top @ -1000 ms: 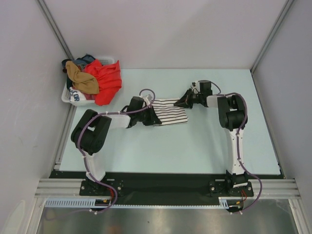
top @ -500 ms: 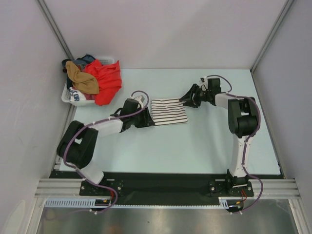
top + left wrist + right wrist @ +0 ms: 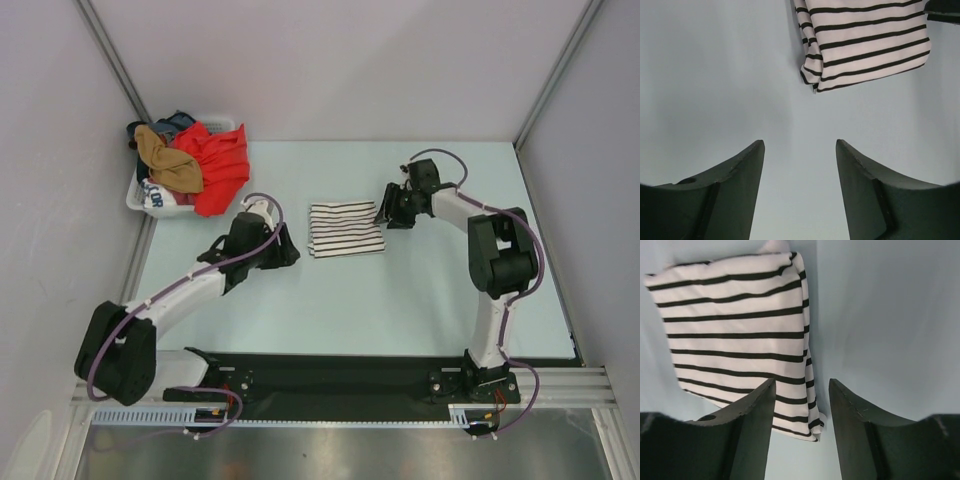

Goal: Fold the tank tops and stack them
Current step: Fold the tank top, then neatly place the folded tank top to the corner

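The white tank top with thin black stripes (image 3: 346, 229) lies folded into a small rectangle in the middle of the table. It also shows in the left wrist view (image 3: 865, 45) and in the right wrist view (image 3: 735, 335). My left gripper (image 3: 287, 251) is open and empty, just left of the fold and apart from it. My right gripper (image 3: 384, 213) is open and empty at the fold's far right corner, its jaws over the cloth's edge. The tan-brown tank top (image 3: 165, 160) lies crumpled on top of the laundry basket at the far left.
A white plastic laundry basket (image 3: 140, 196) at the far left corner holds a red garment (image 3: 218, 165) hanging over its rim and darker clothes. Grey walls stand on the left, far and right sides.
My left gripper has let go of the striped top and drawn back to the left, off the cloth. My right gripper has moved slightly, staying at the fold's right corner.
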You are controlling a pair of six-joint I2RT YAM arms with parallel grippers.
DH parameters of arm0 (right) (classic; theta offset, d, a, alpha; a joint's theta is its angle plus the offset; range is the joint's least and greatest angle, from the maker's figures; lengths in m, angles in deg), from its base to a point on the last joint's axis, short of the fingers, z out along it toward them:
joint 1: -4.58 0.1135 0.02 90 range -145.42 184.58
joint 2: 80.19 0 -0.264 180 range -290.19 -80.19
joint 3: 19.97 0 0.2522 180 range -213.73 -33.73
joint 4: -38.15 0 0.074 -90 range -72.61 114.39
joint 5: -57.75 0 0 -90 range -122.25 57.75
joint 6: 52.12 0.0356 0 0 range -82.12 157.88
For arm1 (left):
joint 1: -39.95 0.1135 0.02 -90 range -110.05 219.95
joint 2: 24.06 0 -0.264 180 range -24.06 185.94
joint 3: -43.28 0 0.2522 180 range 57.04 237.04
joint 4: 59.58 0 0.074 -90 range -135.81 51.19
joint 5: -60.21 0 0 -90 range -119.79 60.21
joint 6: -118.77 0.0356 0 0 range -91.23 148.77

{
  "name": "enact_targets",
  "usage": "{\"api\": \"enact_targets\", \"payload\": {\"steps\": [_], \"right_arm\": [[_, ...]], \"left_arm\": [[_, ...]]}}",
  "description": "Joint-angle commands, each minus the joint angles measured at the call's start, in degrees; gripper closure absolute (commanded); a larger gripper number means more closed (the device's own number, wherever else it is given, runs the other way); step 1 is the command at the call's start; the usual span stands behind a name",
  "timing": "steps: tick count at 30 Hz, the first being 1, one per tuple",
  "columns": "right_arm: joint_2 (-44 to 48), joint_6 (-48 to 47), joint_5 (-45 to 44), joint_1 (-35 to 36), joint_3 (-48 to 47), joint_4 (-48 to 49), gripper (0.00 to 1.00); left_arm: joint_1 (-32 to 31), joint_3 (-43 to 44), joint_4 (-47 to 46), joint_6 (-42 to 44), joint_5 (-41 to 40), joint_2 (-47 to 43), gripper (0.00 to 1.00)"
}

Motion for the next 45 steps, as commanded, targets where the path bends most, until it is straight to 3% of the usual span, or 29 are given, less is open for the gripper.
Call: {"api": "enact_targets", "payload": {"steps": [1,4,6,9,10,12,20,21,24,28,31,33,34,36,37,39,42,45], "right_arm": [[-3.00,-3.88,-8.48,2.51,-4.33,-5.87,0.49],[-4.67,-4.32,-9.11,3.66,-6.36,-6.76,0.50],[-5.73,-4.50,-9.54,3.84,-7.15,-7.29,0.57],[-6.52,-4.59,-11.99,3.58,-7.68,-8.69,0.79],[-6.35,-4.15,-12.88,3.05,-7.59,-9.48,0.94],[-4.69,-3.54,-12.71,-0.02,-5.23,-9.14,1.00],[8.05,4.18,-11.03,-20.92,12.08,-1.15,1.00],[9.63,5.59,-11.13,-26.60,13.92,1.21,1.00],[16.57,11.57,-7.44,-33.93,23.85,9.27,1.00],[25.27,15.09,-10.94,-37.73,32.74,13.45,0.87],[25.91,16.85,-9.64,-38.61,36.08,15.47,0.84],[26.69,17.82,-7.53,-40.19,38.45,16.52,0.71],[27.48,18.69,-8.48,-40.63,39.25,16.27,0.58],[31.43,18.44,-9.63,-42.30,40.57,14.43,0.46],[33.27,18.44,-12.33,-42.91,40.57,13.11,0.45],[38.70,17.65,-15.68,-44.94,40.23,7.77,0.27],[46.35,16.77,-23.06,-46.96,39.35,1.35,0.11],[52.42,14.93,-22.21,-47.58,38.64,0.36,0.11]], "left_arm": [[-0.30,-1.24,2.19,1.61,-3.18,-5.68,0.35],[-0.22,-2.29,3.52,0.91,-2.74,-9.99,0.35],[-0.30,-3.61,3.87,0.21,-2.39,-12.28,0.34],[-0.22,-3.62,5.62,0.21,-3.18,-15.37,0.33],[-0.22,-3.53,6.06,0.38,-3.18,-16.07,0.33],[-0.22,-3.09,7.03,0.73,-4.75,-16.25,0.33],[-0.22,-3.53,6.07,0.30,-4.59,-16.60,0.33],[-0.30,-3.44,6.07,0.38,-4.59,-16.43,0.34],[-0.22,-3.27,6.24,0.47,-4.76,-16.43,0.33],[-0.22,-3.53,6.42,0.21,-5.64,-16.86,0.33],[-0.22,-3.53,6.24,-0.32,-5.20,-16.87,0.33],[-0.30,-3.62,6.50,-0.58,-4.94,-17.21,0.33],[-0.22,-3.79,6.59,-0.58,-4.94,-17.57,0.33],[-0.30,-4.14,6.94,-0.76,-5.29,-18.62,0.33],[-0.22,-4.23,7.21,-0.76,-5.81,-19.06,0.33],[-0.22,-4.49,7.56,-0.85,-6.08,-20.29,0.33],[-0.30,-4.85,7.65,-1.02,-6.87,-22.22,0.33],[-0.22,-4.85,8.26,-1.02,-8.10,-23.89,0.32]]}}
